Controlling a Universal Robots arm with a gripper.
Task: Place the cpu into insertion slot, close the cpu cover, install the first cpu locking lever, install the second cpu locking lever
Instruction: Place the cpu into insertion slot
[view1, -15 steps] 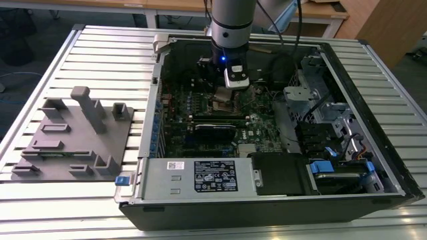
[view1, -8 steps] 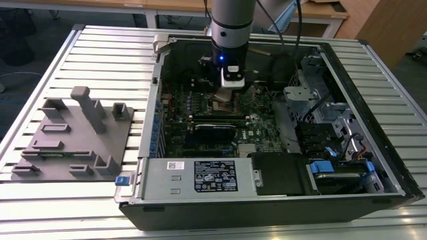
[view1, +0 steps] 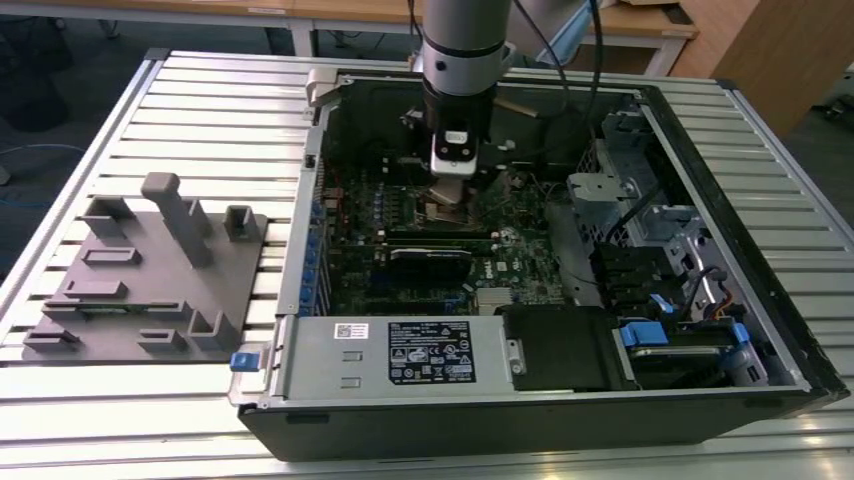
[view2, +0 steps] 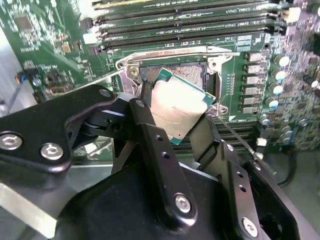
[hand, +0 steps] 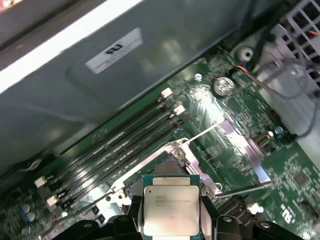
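Your gripper (view2: 176, 120) has its fingers (view2: 146, 112) clamped on the cpu (view2: 177, 102), tilted just over the insertion slot (view2: 192, 72).

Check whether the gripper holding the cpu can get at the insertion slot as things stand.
Probably yes. The gripper holds the cpu right over the insertion slot, whose dark centre lies uncovered, and nothing shows between them in both wrist views.
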